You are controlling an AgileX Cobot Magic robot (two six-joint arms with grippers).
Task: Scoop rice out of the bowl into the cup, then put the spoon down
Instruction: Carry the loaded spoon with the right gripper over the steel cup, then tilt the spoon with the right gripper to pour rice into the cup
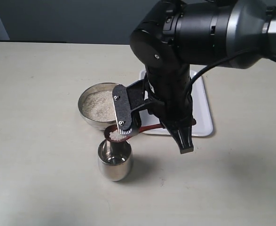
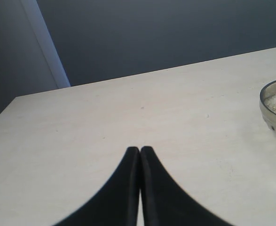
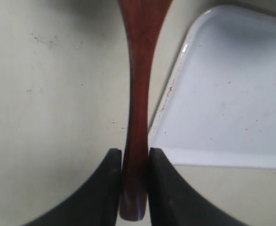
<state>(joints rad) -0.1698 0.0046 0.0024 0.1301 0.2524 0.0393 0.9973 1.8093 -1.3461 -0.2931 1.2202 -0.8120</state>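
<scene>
One wooden spoon point(image 3: 138, 94), clamped in the right gripper point(image 3: 135, 153), hovers over the steel cup point(image 1: 114, 162); bowl point(image 1: 91, 120) at eleven o'clock; left gripper point(image 2: 139, 149) closed, empty.

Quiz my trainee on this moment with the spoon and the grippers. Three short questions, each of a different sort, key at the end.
1. True or false: the spoon carries rice in its head.
2. What is the right gripper clamped on? A: a fork. B: the spoon's handle. C: nothing.
3. Fill the gap: the left gripper is ___ and holds nothing.

Key: 1 true; 2 B; 3 shut.
</scene>
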